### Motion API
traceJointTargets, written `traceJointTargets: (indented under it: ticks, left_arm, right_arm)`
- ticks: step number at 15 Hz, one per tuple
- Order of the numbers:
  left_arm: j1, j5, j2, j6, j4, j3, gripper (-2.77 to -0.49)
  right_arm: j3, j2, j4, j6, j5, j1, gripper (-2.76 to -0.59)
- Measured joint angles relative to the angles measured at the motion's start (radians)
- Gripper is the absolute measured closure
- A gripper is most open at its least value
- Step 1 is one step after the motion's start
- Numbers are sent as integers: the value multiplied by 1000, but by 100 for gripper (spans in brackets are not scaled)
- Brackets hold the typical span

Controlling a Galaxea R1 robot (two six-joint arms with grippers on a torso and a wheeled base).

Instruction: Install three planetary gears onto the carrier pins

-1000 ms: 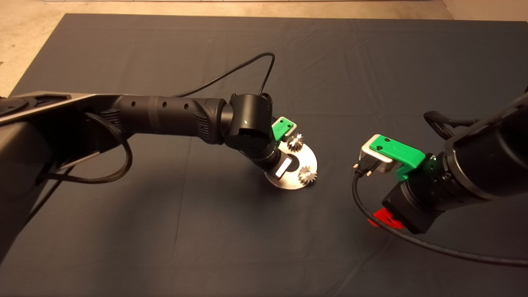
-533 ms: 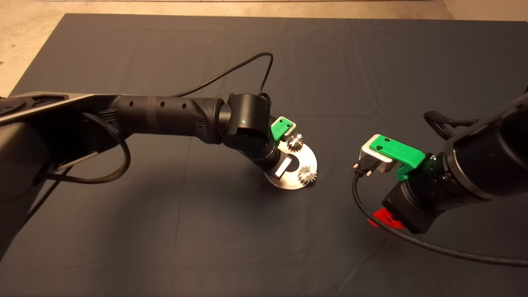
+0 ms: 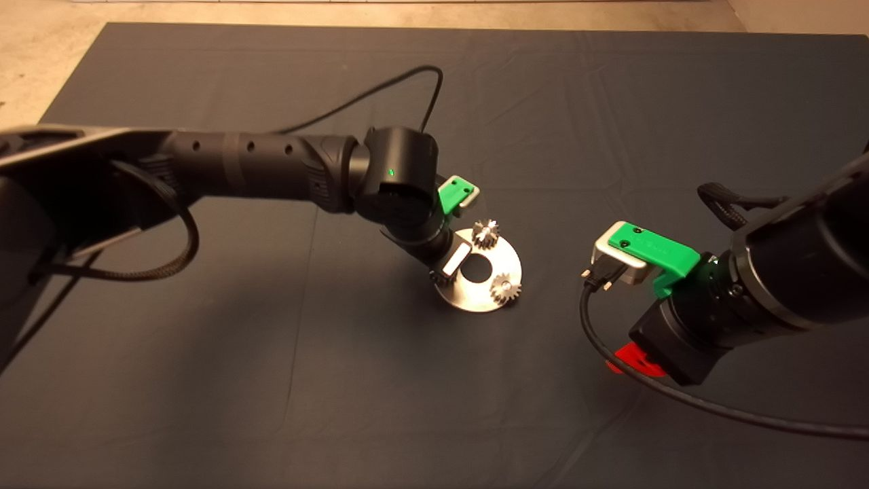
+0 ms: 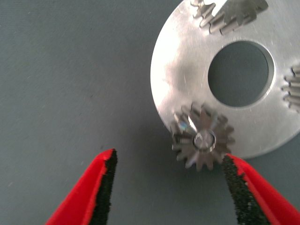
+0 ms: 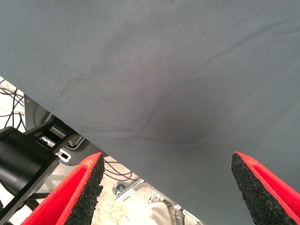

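A dark mat (image 3: 271,380), lightly creased, covers nearly the whole table, with faint fold lines crossing its middle. Pale beige floor (image 3: 41,75) shows beyond the mat's far edge and its far left corner. Past the mat's edge in the right wrist view, black cables (image 5: 11,101) trail over the light floor beside a dark metal frame (image 5: 33,154).

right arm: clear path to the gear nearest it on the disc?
Probably yes. The right tool is open, and only bare mat lies between it and that gear; the left tool is at the disc's far side.
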Motion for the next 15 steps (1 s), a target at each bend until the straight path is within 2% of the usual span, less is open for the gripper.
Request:
traceJointTargets:
  ticks: [2, 3, 6, 9, 12, 15]
  left_arm:
    - [-25, 24, 0, 18, -61, 4, -164]
    - [-30, 35, 0, 18, -79, 16, -164]
    - [-30, 50, -4, 15, -108, 106, -164]
    - [-30, 60, -20, -48, -116, 201, -164]
    - [-30, 62, -54, -150, -116, 282, -164]
    - [-30, 66, -95, -261, -117, 413, -164]
  right_arm:
    - [0, 3, 0, 0, 0, 0, -200]
    - [0, 3, 0, 0, 0, 0, -200]
    - [0, 5, 0, 0, 1, 0, -200]
    - [0, 45, 0, 0, -2, -10, -200]
    - [0, 142, 0, 0, 1, -54, -200]
    - [-1, 183, 0, 0, 5, -70, -200]
